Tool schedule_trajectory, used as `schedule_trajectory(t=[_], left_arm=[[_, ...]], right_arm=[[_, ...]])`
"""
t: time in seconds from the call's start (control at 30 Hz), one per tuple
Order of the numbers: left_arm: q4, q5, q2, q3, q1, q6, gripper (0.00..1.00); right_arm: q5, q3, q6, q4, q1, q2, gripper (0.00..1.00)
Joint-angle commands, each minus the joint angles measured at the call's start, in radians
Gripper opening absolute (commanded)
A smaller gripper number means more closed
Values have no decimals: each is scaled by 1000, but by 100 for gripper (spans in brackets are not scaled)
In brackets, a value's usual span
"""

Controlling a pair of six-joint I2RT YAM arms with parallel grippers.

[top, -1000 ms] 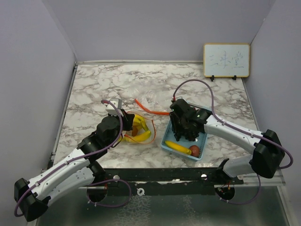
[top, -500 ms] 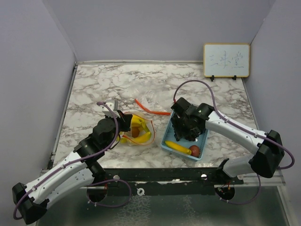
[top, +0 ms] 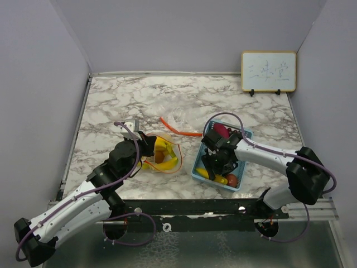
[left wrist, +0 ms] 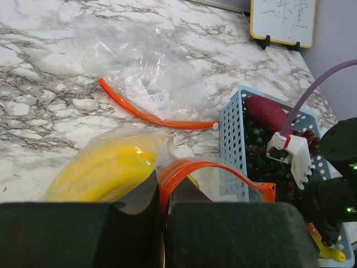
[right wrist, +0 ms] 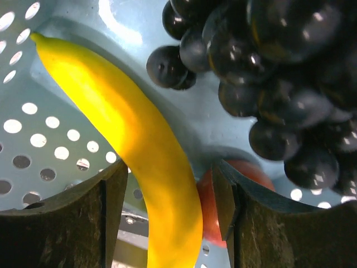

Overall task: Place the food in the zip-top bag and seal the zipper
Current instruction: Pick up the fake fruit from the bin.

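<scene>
Right arm has pulled back toward the near end of the basket (right wrist: 33,128) and dropped lower since the earlier frames, uncovering the magenta piece (top: 221,131) at the far end; its jaws have also widened. Left arm has barely shifted.

Right gripper (right wrist: 170,176) now straddles the loose banana (right wrist: 111,106), jaws parted, nothing held yet. The banana's long axis runs diagonally in the wrist view, from upper left down through the gap, so the fingers cross it near mid-length. Left finger sits almost against the peel; the right one stands a little clear.

Obstacles: the red fruit (right wrist: 251,170) lies just behind the right finger, touching or nearly touching the banana. The grapes (right wrist: 279,67) crowd in from the upper right, close to the banana but outside the jaws. Closing looks likely to nudge the red fruit.

Left gripper (left wrist: 164,223) is clamped tight on the orange rim of the zip-top bag (left wrist: 189,166), propping the mouth up. A bunch of bananas (left wrist: 106,167) is already inside. The mouth faces the basket, just beside its left wall, so the carry is short and leftward; the right arm is the nearer one. A second orange zipper strip (left wrist: 145,114) lies flat on the table (top: 139,100) beyond; can't tell if it is the same bag's other lip.
</scene>
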Motion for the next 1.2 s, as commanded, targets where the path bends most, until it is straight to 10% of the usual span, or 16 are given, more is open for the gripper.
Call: schedule_trajectory(t=[0.0, 0.1, 0.23, 0.57, 0.8, 1.17], left_arm=[[29, -20, 7, 5, 0, -2, 0], [26, -26, 2, 2, 0, -5, 0], [24, -30, -2, 2, 0, -9, 0], [38, -21, 27, 8, 0, -22, 0], [54, -15, 53, 19, -2, -31, 0], [121, -6, 134, 60, -2, -14, 0]], right_arm=[[-94, -60, -20, 136, 4, 24, 60], [-107, -87, -27, 155, 3, 23, 51], [-69, -76, -23, 125, 4, -19, 2], [-34, 234, -69, -35, 3, -179, 1], [-324, 284, -121, 138, 18, -229, 1], [-336, 267, -12, 355, 123, -164, 1]])
